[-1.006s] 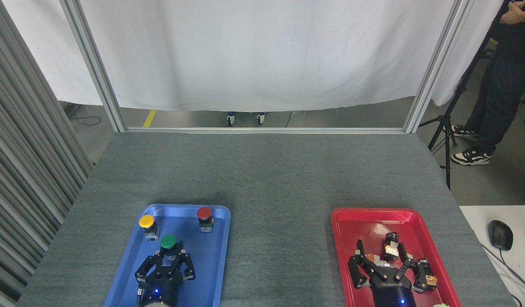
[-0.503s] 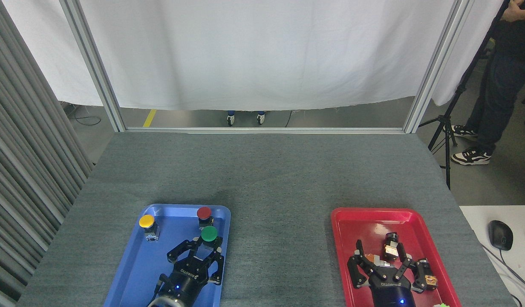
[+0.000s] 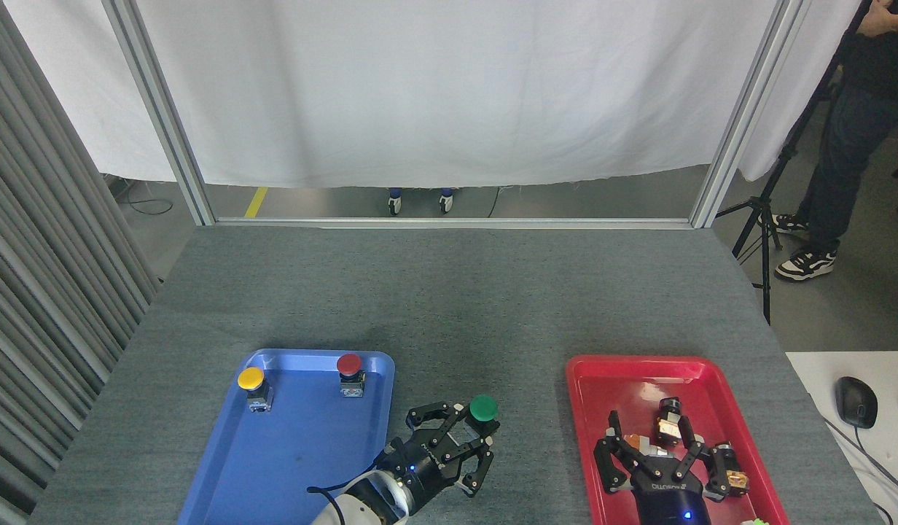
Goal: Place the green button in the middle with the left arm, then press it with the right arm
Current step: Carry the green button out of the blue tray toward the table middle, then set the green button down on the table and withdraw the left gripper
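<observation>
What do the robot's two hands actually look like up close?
Both are black, with two jointed fingers each, like chunky claws. The left gripper sits on a white, rounded wrist with a thin black cable beside it and a small blue light. The right gripper has white lettering on its black body and a blue light below.

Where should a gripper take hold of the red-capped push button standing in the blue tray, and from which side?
Grip the red-capped push button by its black-and-silver block base, just under the round cap, probably coming from the near side. It stands upright by the blue plastic tray's far rim, so the rear is cramped, while open tray floor lies in front. The overhanging cap would likely slip.
</observation>
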